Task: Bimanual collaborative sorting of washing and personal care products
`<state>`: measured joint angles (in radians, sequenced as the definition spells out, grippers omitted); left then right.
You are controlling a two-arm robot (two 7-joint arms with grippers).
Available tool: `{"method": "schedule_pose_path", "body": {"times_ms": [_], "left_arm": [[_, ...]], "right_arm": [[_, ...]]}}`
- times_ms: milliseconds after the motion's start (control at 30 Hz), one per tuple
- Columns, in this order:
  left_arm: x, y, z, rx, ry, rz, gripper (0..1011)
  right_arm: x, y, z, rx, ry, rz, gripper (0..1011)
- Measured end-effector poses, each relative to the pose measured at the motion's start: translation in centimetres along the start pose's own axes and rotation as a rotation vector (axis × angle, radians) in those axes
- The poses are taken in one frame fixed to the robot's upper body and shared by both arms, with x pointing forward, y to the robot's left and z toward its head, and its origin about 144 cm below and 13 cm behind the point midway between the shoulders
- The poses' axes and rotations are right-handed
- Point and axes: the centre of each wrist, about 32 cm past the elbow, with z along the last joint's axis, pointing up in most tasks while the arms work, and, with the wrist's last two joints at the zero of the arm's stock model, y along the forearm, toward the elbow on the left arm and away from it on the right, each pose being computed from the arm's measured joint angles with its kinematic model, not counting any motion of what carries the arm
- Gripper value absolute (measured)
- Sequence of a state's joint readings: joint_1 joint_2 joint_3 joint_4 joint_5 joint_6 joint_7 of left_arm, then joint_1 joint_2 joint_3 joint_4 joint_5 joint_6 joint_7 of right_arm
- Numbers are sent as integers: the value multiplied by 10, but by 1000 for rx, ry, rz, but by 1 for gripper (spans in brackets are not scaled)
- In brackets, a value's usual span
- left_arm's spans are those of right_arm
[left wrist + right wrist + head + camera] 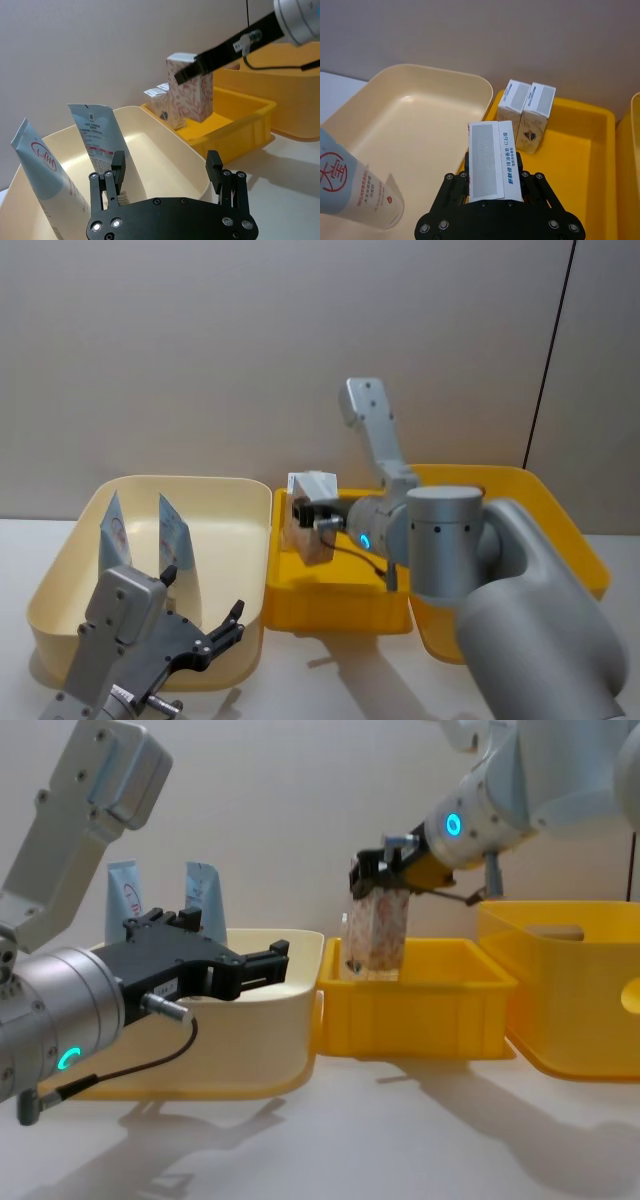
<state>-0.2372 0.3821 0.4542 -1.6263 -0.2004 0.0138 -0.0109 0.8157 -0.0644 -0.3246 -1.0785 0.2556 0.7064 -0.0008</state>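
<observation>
**Carton gripped above the small yellow bin**

Carton [490, 150] first: my right end effector [495, 172] is clamped on it from both sides, holding it upright with its grey-panelled top facing my wrist. It is held in the air above the small yellow bin [340, 612], toward that bin's left half. Its base is clear of the bin floor. Two more cartons [514, 100] [537, 107] stand side by side and touching each other at the bin's far left corner, just behind the one I hold.

Against the small yellow bin's left wall sits the cream bin [60, 570]. Two light-blue tubes [113, 532] [173, 532] stand in it, crimped ends up, on the side farthest from the yellow bin. The tubes stand near each other but apart.

My left end effector [166, 162] hovers above the cream bin's near rim, left of the small yellow bin. Its fingers are spread wide and grip nothing. They point to the right of the tubes.

To the right of the small yellow bin, and touching it, is the large yellow bin [575, 540]. All three bins rest on the white bench [400, 1140].
</observation>
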Motion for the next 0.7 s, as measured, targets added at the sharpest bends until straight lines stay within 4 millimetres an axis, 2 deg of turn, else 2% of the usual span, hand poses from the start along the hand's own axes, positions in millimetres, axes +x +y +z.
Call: {"method": "schedule_pose_path", "body": {"times_ms": [333,700], "left_arm": [[0,0,0,0,0,0,1003],[0,0,0,0,0,0,1003]], "right_arm": [[10,-22,17,128,-29,-32,399],[41,-55,33,253,-51,-159,399]]}}
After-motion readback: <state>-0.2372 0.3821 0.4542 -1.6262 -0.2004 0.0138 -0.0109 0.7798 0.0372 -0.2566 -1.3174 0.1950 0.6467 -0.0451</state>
